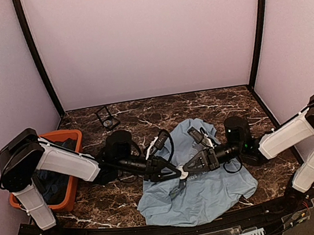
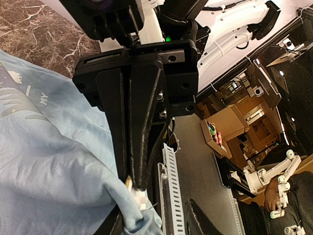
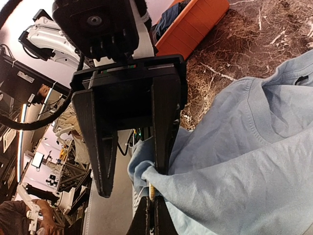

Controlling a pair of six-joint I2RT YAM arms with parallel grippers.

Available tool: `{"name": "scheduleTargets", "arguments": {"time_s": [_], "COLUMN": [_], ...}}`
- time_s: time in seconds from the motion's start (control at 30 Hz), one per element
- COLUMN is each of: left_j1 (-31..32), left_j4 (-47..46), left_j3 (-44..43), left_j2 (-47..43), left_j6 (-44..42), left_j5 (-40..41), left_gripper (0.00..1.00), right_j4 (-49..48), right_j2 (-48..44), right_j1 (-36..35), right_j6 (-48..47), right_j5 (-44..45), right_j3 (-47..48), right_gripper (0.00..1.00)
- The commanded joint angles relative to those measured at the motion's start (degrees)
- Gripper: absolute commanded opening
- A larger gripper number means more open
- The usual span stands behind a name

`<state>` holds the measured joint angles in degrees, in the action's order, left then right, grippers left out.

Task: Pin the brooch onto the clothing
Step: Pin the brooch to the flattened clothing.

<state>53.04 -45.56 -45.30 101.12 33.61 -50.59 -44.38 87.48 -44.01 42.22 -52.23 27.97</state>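
Note:
The clothing [image 1: 206,195], a light blue T-shirt, lies crumpled on the marble table [image 1: 162,111], and both grippers meet over its left side. My right gripper [image 3: 152,204] is shut on the brooch [image 3: 152,190], of which a round white face shows from above, with a pinched fold of shirt [image 3: 254,161] round it. From the left wrist the same shut gripper [image 2: 132,184] shows the bronze edge [image 2: 128,181], a small white piece and a thin pin beside the fabric [image 2: 49,161]. My left gripper [image 2: 154,215] stands open, its fingers either side of the right gripper's tips.
An orange bin [image 1: 73,136] holding darker blue garments stands at the left. A small black-framed square case [image 1: 109,119] lies at the back left. A slotted grey cable duct [image 2: 171,196] runs along the table's near edge.

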Motion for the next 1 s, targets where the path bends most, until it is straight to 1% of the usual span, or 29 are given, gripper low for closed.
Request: {"name": "scheduleTargets", "arguments": {"time_s": [0.0,0.03,0.07,0.13,0.23,0.47,0.6,0.67,0.97], "left_j1": [0.63,0.68,0.67,0.73,0.69,0.69,0.68,0.73,0.75], "left_j4": [3.66,3.74,3.77,3.93,5.06,7.26,8.79,9.02,9.18], "left_j3": [-1.98,-2.03,-2.06,-2.01,-2.34,-3.37,-3.74,-3.74,-3.52], "left_j2": [-0.70,-0.59,-0.34,-0.24,-0.14,0.20,0.16,-0.01,0.06], "left_j6": [-2.95,-3.07,-3.13,-3.30,-3.95,-5.06,-5.94,-6.26,-6.90], "left_j5": [-2.84,-2.84,-2.80,-2.65,-2.24,-1.52,-0.81,-0.53,0.77], "left_gripper": [0.35,0.34,0.30,0.27,0.25,0.27,0.20,0.15,0.13], "right_j4": [3.22,3.31,3.41,3.66,4.97,8.21,8.89,9.20,8.99], "right_j2": [-0.78,-0.70,-0.65,-0.65,-0.73,-0.60,-0.50,-0.56,-0.71], "right_j1": [0.37,0.41,0.41,0.39,0.42,0.42,0.42,0.42,0.39], "right_j6": [-1.54,-1.55,-1.50,-1.47,-1.90,-2.81,-2.97,-3.09,-2.74], "right_j5": [-0.14,-0.15,-0.09,-0.15,0.18,1.69,1.95,2.11,2.05], "right_j3": [1.25,1.30,1.28,1.30,2.00,3.62,3.93,4.04,4.00], "right_gripper": [0.00,0.00,0.00,0.00,0.00,0.00,0.00,0.00,0.00]}}
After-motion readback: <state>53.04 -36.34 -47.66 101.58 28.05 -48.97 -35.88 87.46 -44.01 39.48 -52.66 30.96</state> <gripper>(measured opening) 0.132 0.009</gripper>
